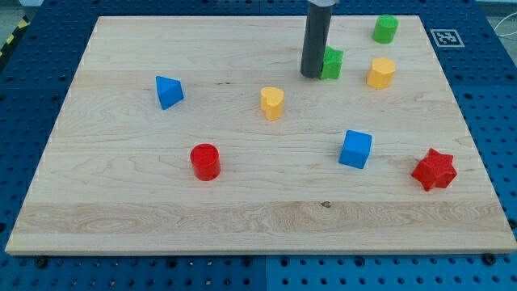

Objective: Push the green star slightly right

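The green star (332,63) lies near the view's top, right of the middle, partly hidden by my rod. My tip (312,75) rests on the board at the star's left side, touching it or nearly so. A second green block, a cylinder (385,29), stands further to the upper right. A yellow hexagon block (381,73) lies just right of the green star, with a small gap between them.
A yellow heart (273,103) lies below left of my tip. A blue triangle (168,91) is at the left, a red cylinder (205,162) lower left, a blue cube (355,149) lower right, a red star (434,170) at the right edge of the wooden board (121,218).
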Controlling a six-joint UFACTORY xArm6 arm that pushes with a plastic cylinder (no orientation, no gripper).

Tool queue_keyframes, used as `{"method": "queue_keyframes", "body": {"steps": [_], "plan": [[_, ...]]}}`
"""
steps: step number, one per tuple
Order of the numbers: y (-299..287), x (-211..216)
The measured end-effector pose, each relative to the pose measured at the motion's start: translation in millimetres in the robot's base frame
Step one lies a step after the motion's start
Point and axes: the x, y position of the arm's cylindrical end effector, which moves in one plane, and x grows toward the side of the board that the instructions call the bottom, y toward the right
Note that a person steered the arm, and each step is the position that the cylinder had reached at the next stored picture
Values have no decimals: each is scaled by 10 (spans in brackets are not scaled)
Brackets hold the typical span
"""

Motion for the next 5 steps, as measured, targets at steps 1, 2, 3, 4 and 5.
{"method": "queue_keyframes", "body": {"steps": [1,2,3,4,5], "plan": [[0,48],[0,-101],[0,-315],[123,-468],[218,-452]]}}
